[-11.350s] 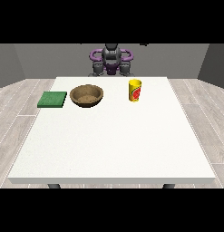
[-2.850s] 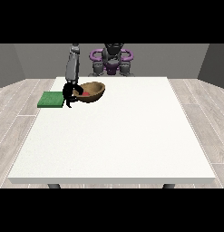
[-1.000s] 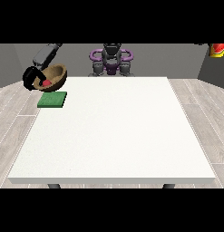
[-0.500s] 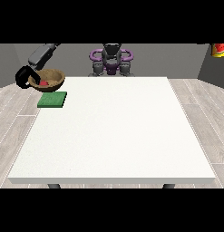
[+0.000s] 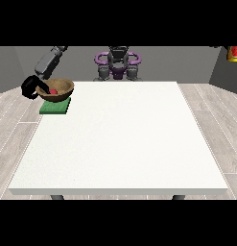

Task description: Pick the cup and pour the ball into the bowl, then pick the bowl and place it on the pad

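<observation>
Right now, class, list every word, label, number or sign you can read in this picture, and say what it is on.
None can be read.
The cup, cut off at the top right edge, shows red and yellow patches; no letters can be made out.
The bowl, pad and table carry no writing.

One bowl [image 5: 57, 90], one ball [image 5: 53, 91], one pad [image 5: 55, 106]

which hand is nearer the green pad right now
The right hand, at the view's left: it holds the bowl just above the pad. The other hand shows nowhere; only a cup shows at the view's top right corner.
</observation>
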You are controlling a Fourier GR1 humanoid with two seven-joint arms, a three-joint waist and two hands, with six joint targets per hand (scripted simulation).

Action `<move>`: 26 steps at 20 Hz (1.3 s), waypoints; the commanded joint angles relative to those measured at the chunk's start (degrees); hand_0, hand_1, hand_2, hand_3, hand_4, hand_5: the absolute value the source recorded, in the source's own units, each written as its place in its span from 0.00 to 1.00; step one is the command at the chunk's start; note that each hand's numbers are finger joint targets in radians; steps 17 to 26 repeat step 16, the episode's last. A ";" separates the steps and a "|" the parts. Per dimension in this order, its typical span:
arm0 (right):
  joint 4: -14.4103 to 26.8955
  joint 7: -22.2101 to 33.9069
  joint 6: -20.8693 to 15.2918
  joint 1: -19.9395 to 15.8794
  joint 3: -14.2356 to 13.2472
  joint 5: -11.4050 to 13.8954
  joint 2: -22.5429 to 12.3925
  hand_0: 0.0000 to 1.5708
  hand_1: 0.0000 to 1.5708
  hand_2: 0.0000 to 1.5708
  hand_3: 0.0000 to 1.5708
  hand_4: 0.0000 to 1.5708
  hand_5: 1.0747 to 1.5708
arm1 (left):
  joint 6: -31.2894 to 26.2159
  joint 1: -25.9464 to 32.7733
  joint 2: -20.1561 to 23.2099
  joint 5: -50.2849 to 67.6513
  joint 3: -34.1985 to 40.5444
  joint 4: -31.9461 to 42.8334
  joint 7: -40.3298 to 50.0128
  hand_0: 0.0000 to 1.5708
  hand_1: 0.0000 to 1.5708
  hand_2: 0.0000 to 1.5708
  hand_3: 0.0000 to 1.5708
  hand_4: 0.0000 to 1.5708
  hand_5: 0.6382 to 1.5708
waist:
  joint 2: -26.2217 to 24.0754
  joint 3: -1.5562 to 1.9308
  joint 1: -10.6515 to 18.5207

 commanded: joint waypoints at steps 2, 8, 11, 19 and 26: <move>-0.44 -2.68 -1.76 -1.69 -0.01 1.13 -2.25 0.80 0.80 0.86 0.58 0.07 0.92 | -3.65 0.03 3.17 0.85 1.10 2.65 -2.95 0.00 0.00 0.00 0.00 0.76 0.99 | 2.92 -0.02 0.92; 1.05 0.39 2.41 -2.89 5.66 4.70 -0.48 0.00 0.00 0.00 0.00 0.00 0.73 | 0.33 -0.90 1.52 0.16 -0.74 1.04 -0.91 0.00 0.00 0.00 0.00 0.77 1.00 | 0.58 0.02 0.60; 5.15 0.31 3.88 -3.44 4.86 5.11 -3.24 0.00 0.00 0.00 0.00 0.00 0.66 | 0.67 -2.18 1.01 3.43 -1.40 -3.21 5.13 0.00 0.00 0.00 0.00 0.76 1.00 | -0.75 0.08 1.92; 0.51 9.00 4.71 -4.70 8.70 7.33 -4.27 0.00 0.00 0.00 0.00 0.13 0.61 | 4.54 2.99 -5.79 -2.46 -6.10 -1.79 2.34 0.00 0.00 0.00 0.00 0.76 1.00 | -10.70 -0.07 -1.56; 0.51 9.00 4.71 -4.70 8.70 7.33 -4.27 0.00 0.00 0.00 0.00 0.13 0.61 | 4.54 2.99 -5.79 -2.46 -6.10 -1.79 2.34 0.00 0.00 0.00 0.00 0.76 1.00 | -10.70 -0.07 -1.56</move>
